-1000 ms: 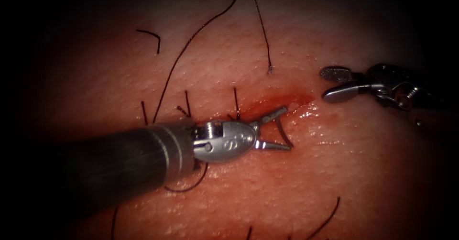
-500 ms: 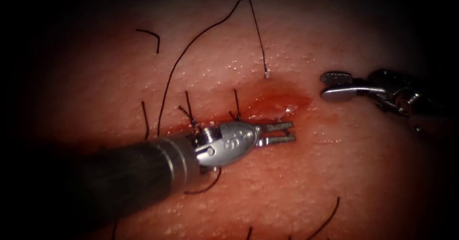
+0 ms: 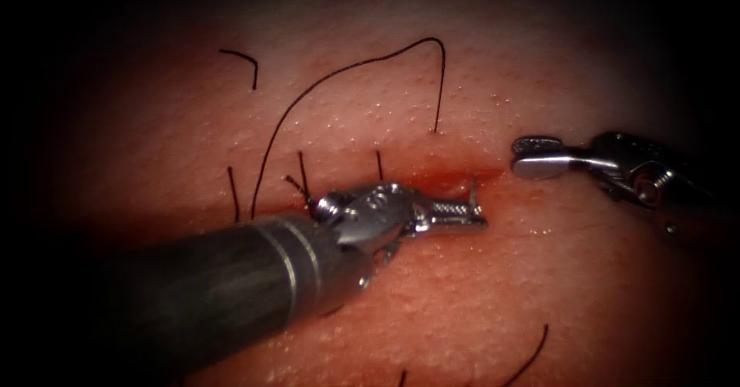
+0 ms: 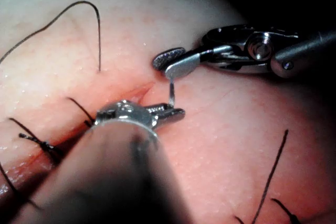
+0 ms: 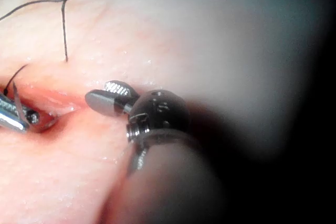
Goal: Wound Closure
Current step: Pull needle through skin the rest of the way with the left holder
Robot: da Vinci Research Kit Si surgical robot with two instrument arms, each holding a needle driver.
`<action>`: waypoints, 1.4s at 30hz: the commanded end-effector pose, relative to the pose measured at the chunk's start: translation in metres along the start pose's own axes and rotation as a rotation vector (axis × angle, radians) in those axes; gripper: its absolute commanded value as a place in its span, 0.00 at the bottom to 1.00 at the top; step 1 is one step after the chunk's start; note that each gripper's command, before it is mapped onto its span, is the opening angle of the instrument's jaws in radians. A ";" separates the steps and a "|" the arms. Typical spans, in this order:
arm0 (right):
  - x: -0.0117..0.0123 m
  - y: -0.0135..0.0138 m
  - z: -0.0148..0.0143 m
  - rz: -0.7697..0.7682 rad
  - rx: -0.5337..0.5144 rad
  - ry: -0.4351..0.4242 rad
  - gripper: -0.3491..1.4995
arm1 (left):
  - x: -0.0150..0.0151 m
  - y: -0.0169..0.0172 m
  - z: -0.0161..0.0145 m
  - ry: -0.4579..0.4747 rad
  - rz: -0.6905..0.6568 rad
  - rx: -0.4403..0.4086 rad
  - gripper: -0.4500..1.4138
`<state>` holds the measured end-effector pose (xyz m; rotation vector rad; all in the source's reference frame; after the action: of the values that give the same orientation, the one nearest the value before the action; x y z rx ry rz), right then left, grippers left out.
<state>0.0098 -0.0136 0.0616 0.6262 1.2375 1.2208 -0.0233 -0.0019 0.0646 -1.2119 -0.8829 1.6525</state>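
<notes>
Needle (image 3: 472, 190) upright at cut, left gripper (image 3: 462, 214) clamped on it; right gripper (image 3: 530, 156) slightly parted, empty.

Endoscope view is lit centrally, with heavy dark vignetting at edges. Specular glints are seen on wet tissue (image 3: 478, 294). Near shafts are blurred in wrist views.

A surgical training bench: pork-belly tissue (image 3: 539, 294) with a stitched cut (image 3: 432, 177) under endoscope light.

Stray cut ends of thread (image 3: 245, 58) lie scattered, with red fluid (image 3: 435, 177) glistening between them.
</notes>
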 end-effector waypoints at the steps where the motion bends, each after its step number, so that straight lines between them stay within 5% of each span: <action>1: -0.0005 0.0003 0.0010 0.009 0.007 0.003 0.13 | 0.0002 0.0004 0.0005 -0.005 -0.017 -0.019 0.00; 8: -0.0013 0.0003 0.0010 0.019 0.007 -0.001 0.13 | 0.0011 0.0042 -0.0006 -0.028 -0.025 -0.113 0.00; 16: -0.0021 0.0003 0.0009 0.017 0.008 0.001 0.13 | 0.0017 0.0073 -0.0020 -0.033 0.505 -0.011 0.00; 17: -0.0025 0.0002 0.0008 0.025 0.009 0.002 0.12 | 0.0018 0.0082 -0.0023 -0.053 0.716 0.028 0.00; 18: -0.0026 0.0002 0.0008 0.025 0.009 0.002 0.12 | 0.0020 0.0084 -0.0024 -0.062 0.775 0.030 0.00; 27: -0.0031 -0.0002 0.0007 0.029 0.014 0.000 0.11 | 0.0070 0.0093 -0.0041 -0.007 1.093 0.085 0.00; 38: -0.0033 -0.0004 0.0005 0.040 0.014 -0.003 0.10 | 0.0138 0.0084 -0.0061 0.046 1.194 0.145 0.00; 42: -0.0031 -0.0007 0.0003 0.074 0.014 -0.005 0.10 | 0.0139 0.0082 -0.0061 0.062 1.226 0.166 0.00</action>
<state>0.0099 -0.0171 0.0619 0.6869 1.2266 1.2712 -0.0207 0.0081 0.0503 -1.8126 0.1707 2.5000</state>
